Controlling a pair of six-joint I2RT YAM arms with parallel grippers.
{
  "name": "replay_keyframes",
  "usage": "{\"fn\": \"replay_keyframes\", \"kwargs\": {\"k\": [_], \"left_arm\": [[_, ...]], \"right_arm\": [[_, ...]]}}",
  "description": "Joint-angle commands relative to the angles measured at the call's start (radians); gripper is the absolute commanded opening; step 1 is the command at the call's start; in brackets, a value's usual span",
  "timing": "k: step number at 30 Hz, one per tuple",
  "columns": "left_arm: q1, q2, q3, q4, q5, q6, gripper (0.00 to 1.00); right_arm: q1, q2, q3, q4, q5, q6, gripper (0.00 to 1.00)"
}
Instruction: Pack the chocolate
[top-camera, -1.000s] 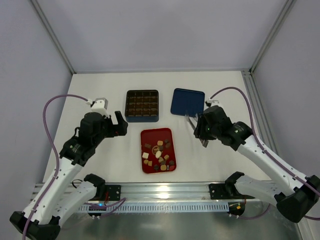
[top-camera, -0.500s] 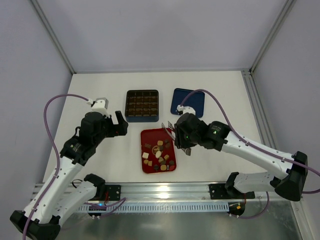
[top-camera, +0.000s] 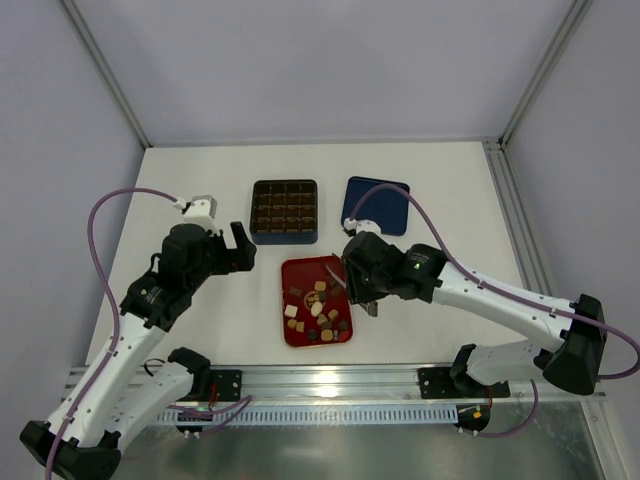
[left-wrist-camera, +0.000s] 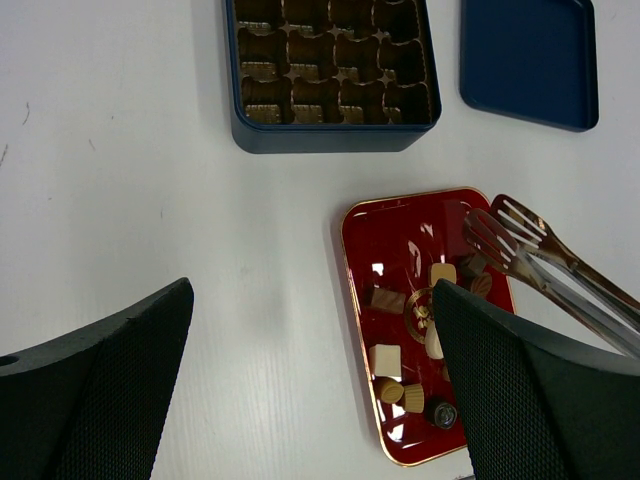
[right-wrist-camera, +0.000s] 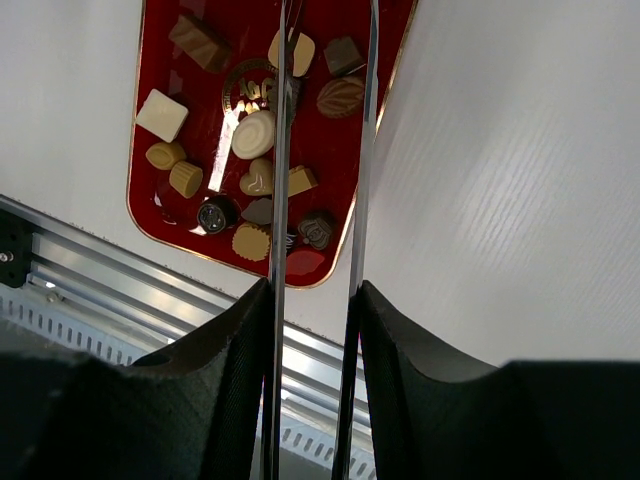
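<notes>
The chocolate (top-camera: 318, 310) lies loose as several brown, tan and cream pieces on a red tray (top-camera: 300, 268); it also shows in the left wrist view (left-wrist-camera: 385, 360) and the right wrist view (right-wrist-camera: 253, 135). My right gripper (top-camera: 362, 292) (right-wrist-camera: 315, 330) is shut on metal tongs (left-wrist-camera: 530, 250) (right-wrist-camera: 280, 150). The tong arms stand apart with nothing between them, and their tips hover over the tray's far right part. My left gripper (top-camera: 236, 250) (left-wrist-camera: 315, 370) is open and empty, above bare table left of the tray.
A dark blue box with a brown grid insert (top-camera: 285, 211) (left-wrist-camera: 330, 70) stands behind the tray, its cells empty as far as I can see. Its blue lid (top-camera: 376, 204) (left-wrist-camera: 525, 60) lies to the right. A metal rail (top-camera: 330, 385) runs along the near edge.
My right arm has swung left with the tongs, from beside the blue lid to over the red tray's right side. The left arm has not moved.
</notes>
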Motion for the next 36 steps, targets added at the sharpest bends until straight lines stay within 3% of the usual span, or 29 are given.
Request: {"fn": "replay_keyframes", "kwargs": {"k": [1, 36], "left_arm": [[-0.002, -0.002, 0.03, 0.005, -0.002, 0.004, 1.0], [-0.002, -0.01, 0.028, 0.003, 0.011, -0.003, 1.0]], "right_arm": [[0.016, -0.002, 0.01, 0.014, -0.01, -0.006, 0.41], [0.037, 0.008, -0.066, 0.009, -0.029, 0.005, 0.41]]}}
